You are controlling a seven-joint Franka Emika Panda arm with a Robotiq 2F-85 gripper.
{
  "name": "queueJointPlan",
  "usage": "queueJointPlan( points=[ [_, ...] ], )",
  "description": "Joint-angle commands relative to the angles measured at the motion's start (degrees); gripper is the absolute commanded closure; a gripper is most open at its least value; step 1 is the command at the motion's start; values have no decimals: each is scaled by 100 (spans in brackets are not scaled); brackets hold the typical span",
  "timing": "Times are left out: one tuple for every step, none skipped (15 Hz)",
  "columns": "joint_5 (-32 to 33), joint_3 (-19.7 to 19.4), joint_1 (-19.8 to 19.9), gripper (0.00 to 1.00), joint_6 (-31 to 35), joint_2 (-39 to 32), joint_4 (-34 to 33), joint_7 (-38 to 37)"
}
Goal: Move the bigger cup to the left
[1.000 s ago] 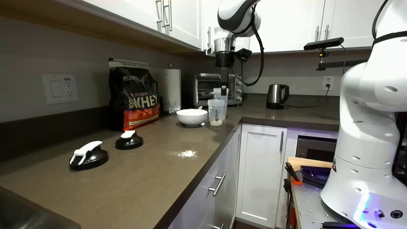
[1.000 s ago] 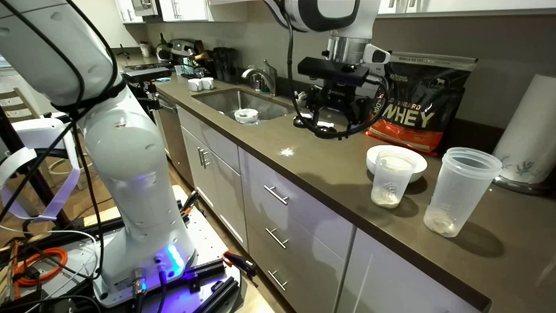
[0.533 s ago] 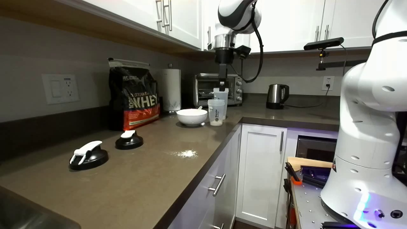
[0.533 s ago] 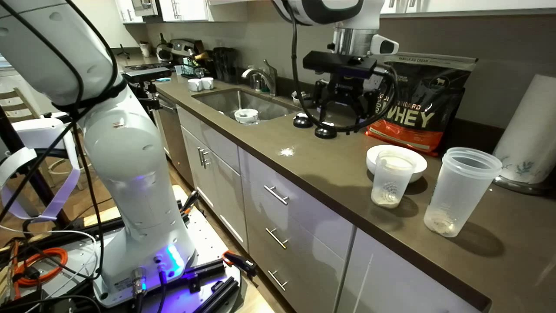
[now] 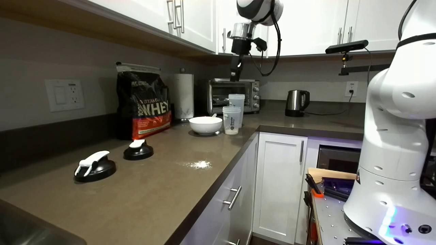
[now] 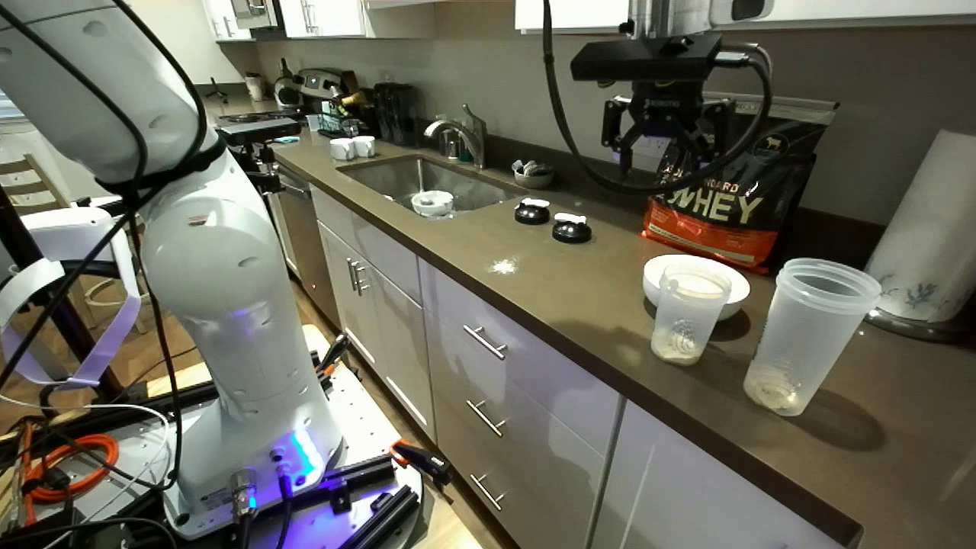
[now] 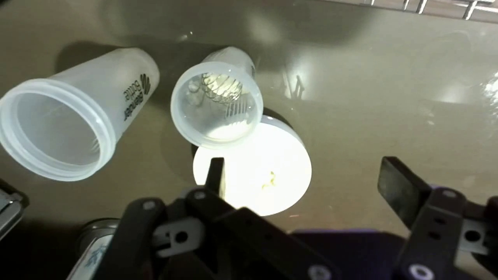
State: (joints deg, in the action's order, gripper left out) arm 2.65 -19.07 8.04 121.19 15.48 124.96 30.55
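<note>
In an exterior view the bigger cup (image 6: pixel 812 335) stands upright at the near right of the table (image 6: pixel 557 282), a little pale powder (image 6: pixel 778 389) in its base. The smaller cup (image 6: pixel 690 316) stands to its left, apart from it and in the way on that side; the white bowl (image 6: pixel 738 288) sits just beyond the smaller cup. Farther back are a whey bag (image 6: pixel 751 194) and, at the right, a paper towel roll (image 6: pixel 926 229). Two black lids (image 6: pixel 572 231) lie to the left, and a sink (image 6: pixel 381 174) farther left. The gripper (image 7: pixel 307 179) hangs released above the table, spread wide, apart from both cups. The table is smooth and brown, with a patch of white powder (image 5: pixel 200 164) scattered on it. In an exterior view a toaster oven (image 5: pixel 218 97) and a kettle (image 5: pixel 293 102) stand at the far end, with white cabinets (image 5: pixel 279 183) above and below.
</note>
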Motion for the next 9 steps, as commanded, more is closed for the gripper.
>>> queueJointPlan(
  points=[
    [99,21,229,0,324,-256,-233,-354],
    [95,-2,290,0,403,-308,-288,-441],
    [95,-20,341,0,469,-357,-342,-517],
    [94,-57,414,0,544,-439,-438,-629],
    [87,-87,484,0,612,-516,-526,-749],
    [86,-124,560,0,677,-603,-626,-870],
    [114,-149,631,0,745,-664,-697,-994],
    [123,-194,714,0,769,-737,-793,-1110],
    [150,-233,799,0,797,-804,-872,-1236]
  ],
)
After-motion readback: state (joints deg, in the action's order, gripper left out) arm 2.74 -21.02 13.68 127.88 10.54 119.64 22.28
